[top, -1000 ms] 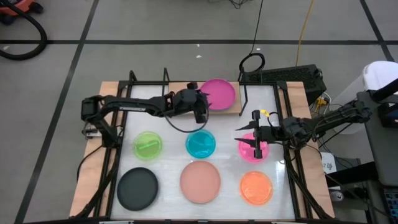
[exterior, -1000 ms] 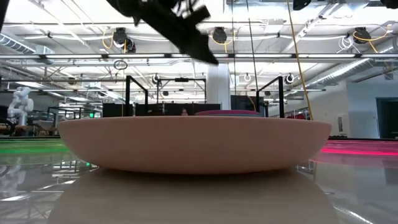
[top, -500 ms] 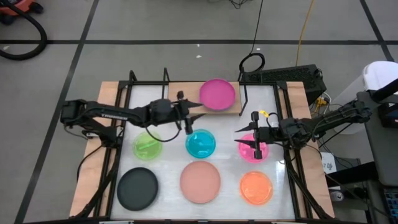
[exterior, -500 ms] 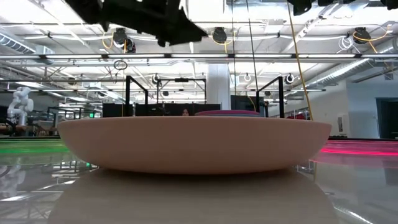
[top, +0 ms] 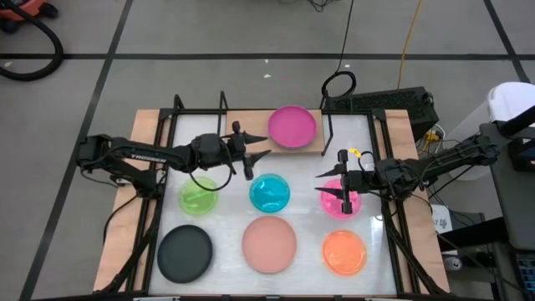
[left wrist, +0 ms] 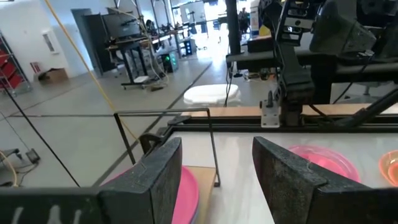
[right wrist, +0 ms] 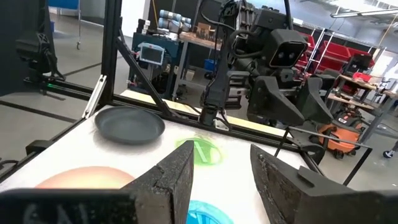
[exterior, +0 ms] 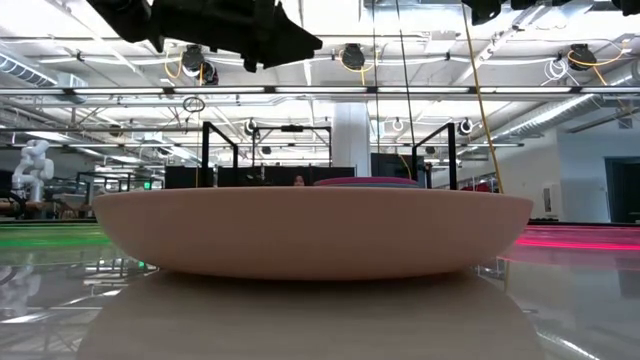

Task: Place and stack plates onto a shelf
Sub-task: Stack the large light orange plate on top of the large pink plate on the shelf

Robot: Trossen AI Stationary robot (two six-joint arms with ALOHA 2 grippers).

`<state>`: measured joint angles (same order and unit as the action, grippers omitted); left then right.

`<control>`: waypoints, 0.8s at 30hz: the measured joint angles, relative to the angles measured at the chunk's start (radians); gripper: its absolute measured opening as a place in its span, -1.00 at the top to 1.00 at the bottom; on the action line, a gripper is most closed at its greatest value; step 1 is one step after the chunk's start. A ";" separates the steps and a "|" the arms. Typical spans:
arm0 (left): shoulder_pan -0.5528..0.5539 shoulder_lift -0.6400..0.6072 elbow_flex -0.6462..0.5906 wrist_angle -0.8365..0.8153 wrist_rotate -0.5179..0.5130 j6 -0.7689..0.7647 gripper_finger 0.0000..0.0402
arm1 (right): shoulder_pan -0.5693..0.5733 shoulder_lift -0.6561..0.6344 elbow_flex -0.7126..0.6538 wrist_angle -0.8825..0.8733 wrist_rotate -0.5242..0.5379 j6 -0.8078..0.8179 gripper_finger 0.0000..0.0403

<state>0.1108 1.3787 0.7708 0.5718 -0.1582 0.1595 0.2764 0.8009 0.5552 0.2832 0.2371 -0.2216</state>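
Observation:
The magenta plate (top: 292, 125) lies flat on the light-wood shelf (top: 251, 121) at the table's far edge; it also shows in the left wrist view (left wrist: 186, 193). The green (top: 199, 196), cyan (top: 270, 192), pink (top: 343, 201), black (top: 185, 253), salmon (top: 269, 244) and orange (top: 344, 252) plates lie flat on the white table. My left gripper (top: 253, 159) is open and empty, above the table just near-left of the shelf. My right gripper (top: 323, 182) is open and empty over the pink plate's left part.
Black metal uprights (top: 324, 125) frame the shelf, and black rails (top: 393, 217) run along the table's left and right sides. The shelf's left half is bare wood. Bare white table (top: 234, 217) lies between the plates.
My left gripper has drawn back from the shelf and the magenta plate toward the table's left and a little toward its near edge, staying open and empty. The magenta plate has stayed on the shelf.

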 joint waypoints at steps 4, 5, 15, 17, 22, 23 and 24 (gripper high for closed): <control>0.000 0.000 0.000 0.000 0.000 -0.010 -0.01 | 0.000 0.000 0.000 0.000 0.000 -0.001 0.31; -0.001 0.000 0.000 0.000 0.000 -0.015 -0.01 | 0.000 0.000 0.000 0.000 0.000 -0.002 0.31; -0.019 0.000 0.000 -0.022 0.000 -0.050 -0.01 | 0.000 0.000 0.000 -0.004 0.002 -0.003 0.31; -0.025 0.000 0.000 -0.023 0.000 -0.052 -0.01 | 0.000 0.000 0.000 -0.004 0.002 -0.003 0.31; -0.046 0.000 0.000 -0.028 -0.001 -0.076 -0.01 | 0.000 0.000 0.000 -0.005 0.002 -0.011 0.31; -0.051 0.000 0.000 -0.028 0.000 -0.077 -0.01 | 0.000 0.000 0.000 -0.004 0.002 -0.011 0.31; -0.055 0.000 0.000 -0.028 0.000 -0.077 -0.01 | 0.000 0.000 0.000 -0.005 0.002 -0.011 0.31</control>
<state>0.0556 1.3788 0.7712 0.5434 -0.1585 0.0823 0.2764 0.8009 0.5552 0.2787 0.2394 -0.2325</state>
